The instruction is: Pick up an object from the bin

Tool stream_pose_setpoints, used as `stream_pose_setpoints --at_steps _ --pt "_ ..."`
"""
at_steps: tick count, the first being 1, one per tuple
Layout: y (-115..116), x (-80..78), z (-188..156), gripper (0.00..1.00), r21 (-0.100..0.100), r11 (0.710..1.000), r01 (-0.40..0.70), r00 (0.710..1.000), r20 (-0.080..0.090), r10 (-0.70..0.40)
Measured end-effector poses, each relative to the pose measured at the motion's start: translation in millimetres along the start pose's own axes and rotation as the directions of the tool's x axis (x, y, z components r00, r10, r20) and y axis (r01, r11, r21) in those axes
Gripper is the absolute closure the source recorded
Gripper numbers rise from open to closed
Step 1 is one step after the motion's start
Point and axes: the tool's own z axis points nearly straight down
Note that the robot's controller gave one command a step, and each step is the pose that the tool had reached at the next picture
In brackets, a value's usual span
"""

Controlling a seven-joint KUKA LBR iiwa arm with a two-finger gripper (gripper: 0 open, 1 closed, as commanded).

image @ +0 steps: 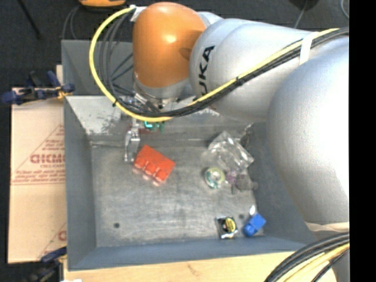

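The end effector (pixel 131 147) sits just left of an orange-red block (pixel 154 165) in the bin (pixel 79 175); whether apart or together is unclear.

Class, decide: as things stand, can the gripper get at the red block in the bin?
Probably yes. The gripper hangs just beside the red block, nothing lies on the block, and the clear plastic lies well apart from it.

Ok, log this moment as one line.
hand: down beside orange ridged block | place: bin upper left | grasp: unconfirmed
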Motion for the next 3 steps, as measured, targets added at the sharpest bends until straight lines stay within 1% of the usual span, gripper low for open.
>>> stream_pose_setpoints --at_steps 1,2,3 --pt "-65.5 28.5 128.2 0.0 0.003 0.856 0.517 0.856 0.002 -0.517" --pt "-129.7 8.4 140.2 0.0 0.007 0.851 0.526 0.851 0.019 -0.526" --pt "-127.2 8.9 140.4 1.0 0.005 0.851 0.526 0.851 0.018 -0.526"
